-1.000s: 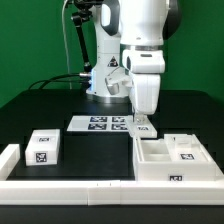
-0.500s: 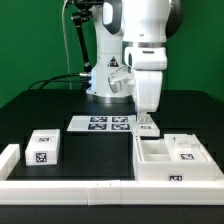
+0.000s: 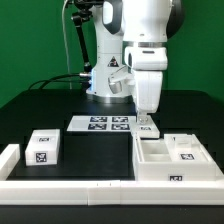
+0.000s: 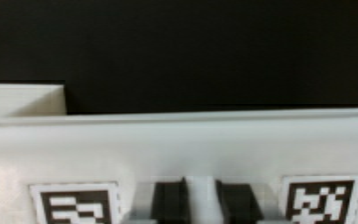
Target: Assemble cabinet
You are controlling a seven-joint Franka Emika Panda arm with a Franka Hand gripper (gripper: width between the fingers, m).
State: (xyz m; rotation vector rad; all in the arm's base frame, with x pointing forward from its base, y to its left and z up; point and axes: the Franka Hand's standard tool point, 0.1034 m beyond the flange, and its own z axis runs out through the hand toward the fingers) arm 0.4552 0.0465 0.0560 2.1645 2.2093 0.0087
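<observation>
The cabinet is white, box-shaped, hollow; black-and-white tags on it.

Bright, even light fills the exterior view, leaving the white cabinet just by the jaws nearly washed out against the matte black tabletop, with only faint shadows in its hollow, while the wrist view is soft and blurred, the tags flanking the jaws smeared at their edges.

Green backdrop, black tabletop.
</observation>
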